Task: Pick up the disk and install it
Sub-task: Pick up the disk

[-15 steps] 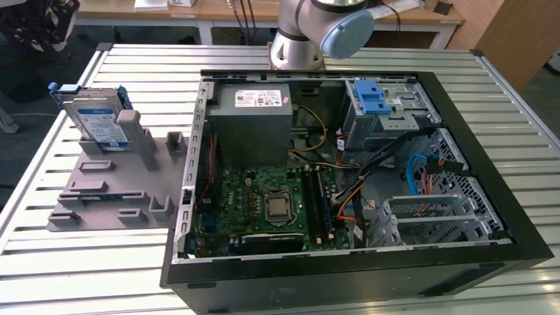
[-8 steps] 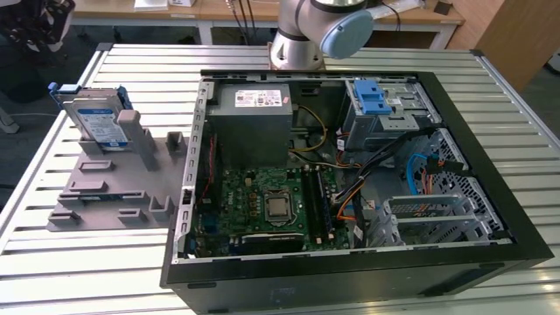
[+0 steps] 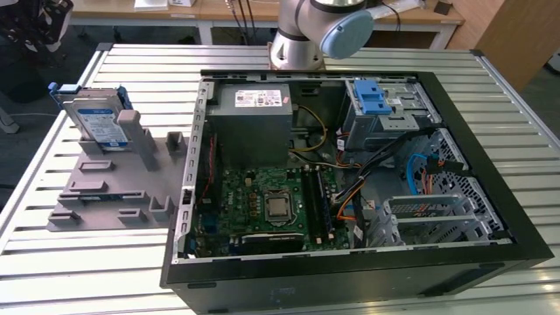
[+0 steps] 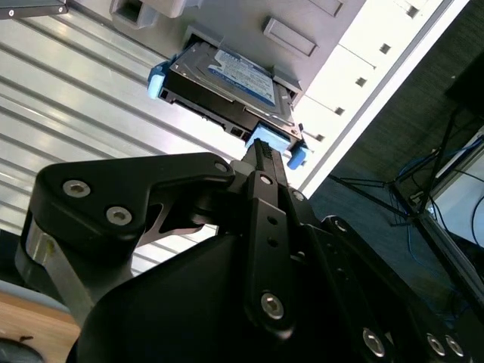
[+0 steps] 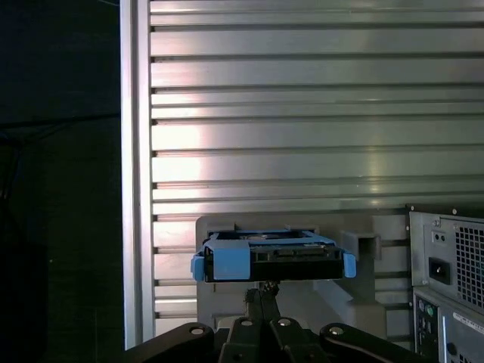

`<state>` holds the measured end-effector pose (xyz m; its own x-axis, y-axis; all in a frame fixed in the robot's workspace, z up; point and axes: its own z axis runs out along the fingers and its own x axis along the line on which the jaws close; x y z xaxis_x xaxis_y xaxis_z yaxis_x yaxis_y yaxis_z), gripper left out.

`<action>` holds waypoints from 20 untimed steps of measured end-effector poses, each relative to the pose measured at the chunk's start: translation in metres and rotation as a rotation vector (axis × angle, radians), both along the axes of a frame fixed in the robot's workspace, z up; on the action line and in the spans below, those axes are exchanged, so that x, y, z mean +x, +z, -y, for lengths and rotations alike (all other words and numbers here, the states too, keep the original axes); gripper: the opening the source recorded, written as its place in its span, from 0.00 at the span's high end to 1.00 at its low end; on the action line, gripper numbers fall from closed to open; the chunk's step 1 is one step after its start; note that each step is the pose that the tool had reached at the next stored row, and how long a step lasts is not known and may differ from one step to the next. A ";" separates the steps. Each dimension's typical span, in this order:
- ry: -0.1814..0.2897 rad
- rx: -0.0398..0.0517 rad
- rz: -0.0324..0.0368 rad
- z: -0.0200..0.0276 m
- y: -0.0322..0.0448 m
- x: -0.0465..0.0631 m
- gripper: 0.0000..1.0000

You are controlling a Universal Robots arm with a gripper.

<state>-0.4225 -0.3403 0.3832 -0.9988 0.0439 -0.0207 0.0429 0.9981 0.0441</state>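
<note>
Disk [image 3: 96, 121] is standing on edge in a grey holder [image 3: 105, 190] at the upper left of the exterior view, on the slatted metal table [image 3: 88, 275]; it is sitting just beside the open computer case [image 3: 350, 279], which is taking up the centre and right; in both wrist views the gripper [image 4: 261, 153] [image 5: 261, 291] is pointing toward the drive's blue-framed edge; its fingers are lying pressed together, holding nothing.
</note>
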 end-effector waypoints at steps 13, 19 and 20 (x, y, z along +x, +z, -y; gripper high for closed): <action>0.144 0.0000 0.0000 0.0003 -0.0003 -0.001 0.89; 0.244 -0.0008 0.0000 0.0003 -0.0005 -0.001 0.89; 0.259 -0.0009 0.0000 0.0003 -0.0005 -0.001 0.89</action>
